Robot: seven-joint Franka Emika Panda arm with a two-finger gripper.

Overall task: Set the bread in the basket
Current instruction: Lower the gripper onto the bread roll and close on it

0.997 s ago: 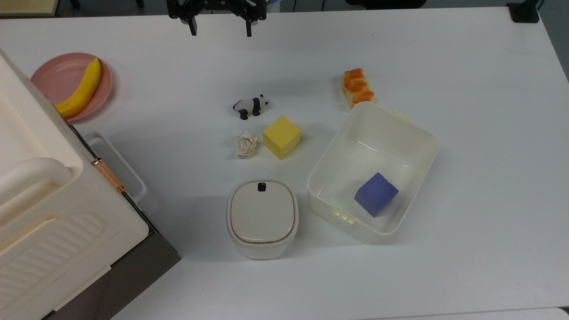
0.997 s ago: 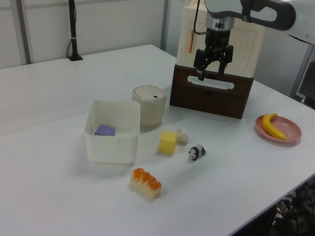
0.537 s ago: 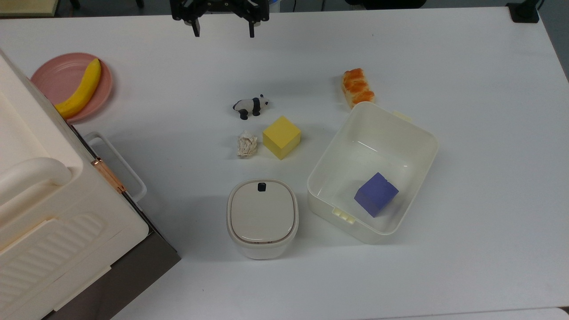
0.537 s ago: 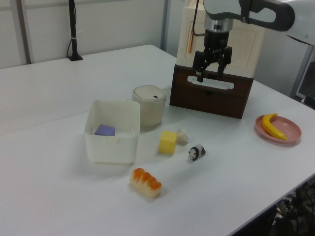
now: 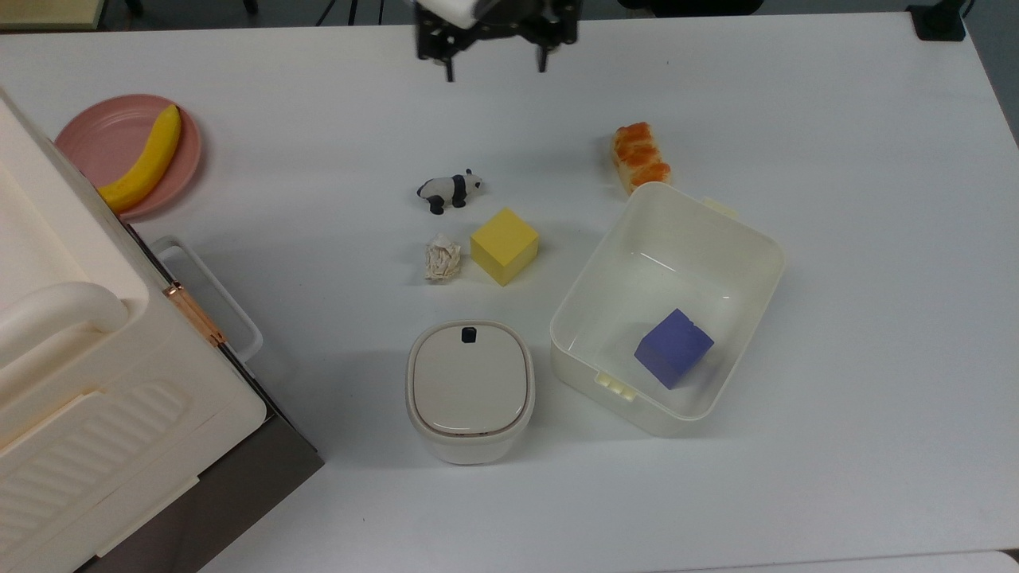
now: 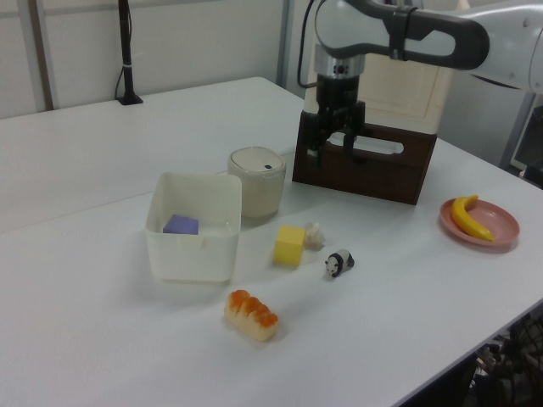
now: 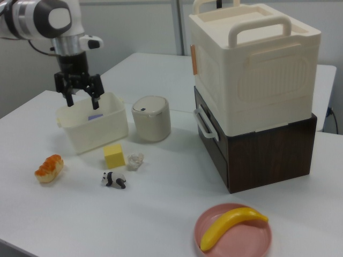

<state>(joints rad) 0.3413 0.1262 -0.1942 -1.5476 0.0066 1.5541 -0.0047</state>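
The bread [image 5: 640, 157] is an orange-topped toy loaf lying on the white table, just beyond the far corner of the basket [image 5: 766, 248]. The basket is a cream-white tub holding a purple cube [image 5: 673, 348]. My gripper [image 5: 495, 70] hangs open and empty above the table, up and to the top view's left of the bread. In the left view the gripper [image 6: 330, 149] is high to the right of the basket [image 6: 193, 253], with the bread [image 6: 251, 315] in front. In the right view the gripper [image 7: 83, 101] only appears in line with the basket [image 7: 99, 131], and the bread [image 7: 49, 167] lies lower left.
A toy panda [image 5: 450, 191], a yellow cube [image 5: 504, 245] and a crumpled paper ball [image 5: 443, 259] lie mid-table. A lidded white bin [image 5: 470, 390] stands beside the basket. A pink plate [image 5: 103, 131] holds a banana [image 5: 147, 159]. A large cream box [image 5: 72, 374] occupies the top view's left.
The gripper has swung toward the top view's right, closer to the bread, staying open. Nothing on the table has moved.
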